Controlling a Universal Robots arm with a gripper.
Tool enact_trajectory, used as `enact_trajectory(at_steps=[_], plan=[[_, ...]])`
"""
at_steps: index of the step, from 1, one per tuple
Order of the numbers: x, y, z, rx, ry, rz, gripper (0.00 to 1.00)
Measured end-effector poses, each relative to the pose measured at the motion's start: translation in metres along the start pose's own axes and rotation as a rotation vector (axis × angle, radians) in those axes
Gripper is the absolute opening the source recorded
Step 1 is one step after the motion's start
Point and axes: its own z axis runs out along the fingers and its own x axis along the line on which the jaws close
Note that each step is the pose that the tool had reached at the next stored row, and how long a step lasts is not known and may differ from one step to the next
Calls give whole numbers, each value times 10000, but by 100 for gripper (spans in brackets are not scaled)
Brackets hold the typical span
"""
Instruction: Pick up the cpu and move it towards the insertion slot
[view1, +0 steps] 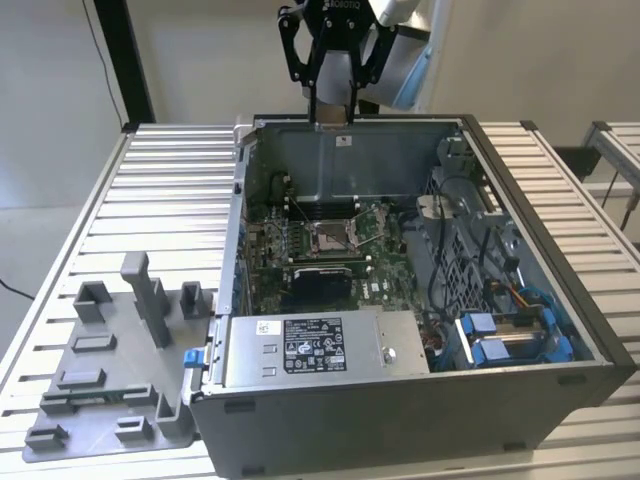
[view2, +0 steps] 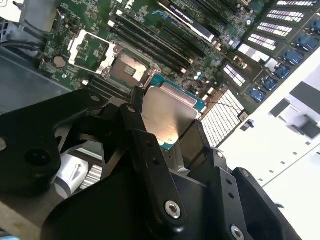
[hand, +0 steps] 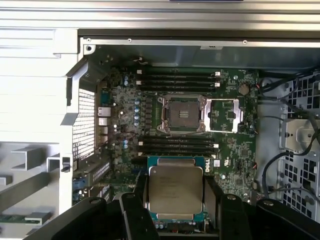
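The cpu (hand: 175, 189) is a flat square chip with its silvery face towards the camera in both wrist views (view2: 167, 116). My gripper (hand: 176, 195) is shut on it, with a black finger against each of two opposite edges. In the exterior view the gripper (view1: 331, 112) hangs above the back wall of the open computer case (view1: 520, 190), well above the board. The insertion slot (hand: 181, 112), a metal-framed square with a brownish centre, lies open on the green motherboard (hand: 235, 145). It shows beyond the chip in the second wrist view (view2: 125, 70) and mid-case in the exterior view (view1: 330, 237).
Long memory slots (hand: 175, 145) lie between the chip and the socket. A silver power supply (view1: 320, 345) sits at the case front. Blue-tabbed drive bays (view1: 510, 335) and cables (view1: 470, 240) are on the exterior view's right. A grey fixture plate (view1: 110, 380) with blocks is on the left.
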Motion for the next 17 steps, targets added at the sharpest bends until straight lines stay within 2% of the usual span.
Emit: enact_trajectory(at_steps=[10, 17], plan=[[0, 19, 18, 0, 0, 0, 0], [-1, 68, 116, 0, 0, 9, 0]])
